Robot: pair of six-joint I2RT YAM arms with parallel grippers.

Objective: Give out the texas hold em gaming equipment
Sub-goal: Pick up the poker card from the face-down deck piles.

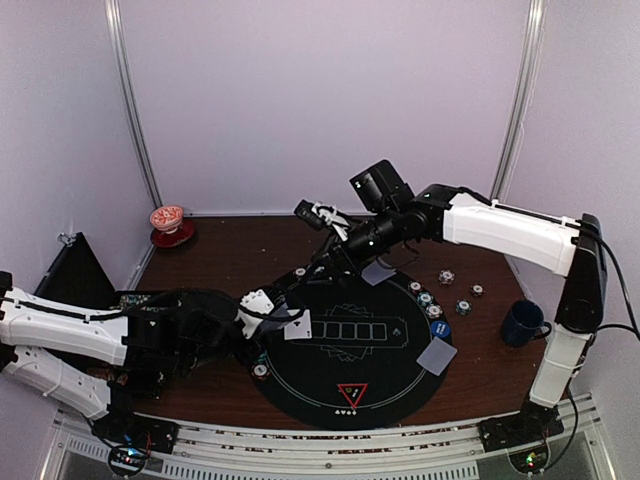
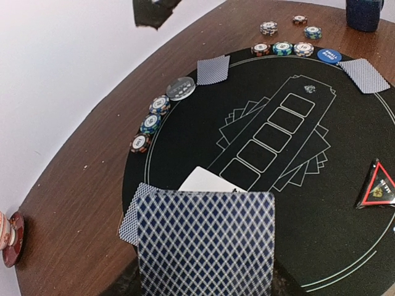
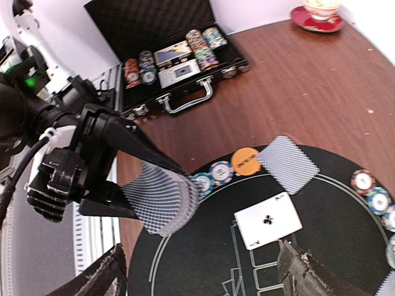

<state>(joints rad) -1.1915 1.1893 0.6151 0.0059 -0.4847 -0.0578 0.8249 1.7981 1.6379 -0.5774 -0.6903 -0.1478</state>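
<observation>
My left gripper (image 1: 264,312) is shut on a deck of blue-backed playing cards (image 2: 203,240), held over the left edge of the round black mat (image 1: 390,365). An ace of clubs (image 3: 268,220) lies face up on the mat just past the deck. Face-down cards (image 2: 213,69) (image 2: 364,75) lie at the mat's far and right rims. An orange button (image 3: 246,161) and striped chips (image 2: 150,123) line the left rim. More chips (image 2: 282,47) and a blue button (image 2: 329,55) sit on the right rim. The red triangle marker (image 1: 352,393) lies at the near edge. My right gripper (image 3: 200,283) hangs open and empty above the mat's left part.
An open black case (image 3: 166,55) with chip stacks and card boxes stands left of the mat. A red-and-white cup on its saucer (image 1: 170,222) is at the back left. A dark blue mug (image 1: 522,322) is at the right. Loose chips (image 1: 463,307) lie on the wood beside it.
</observation>
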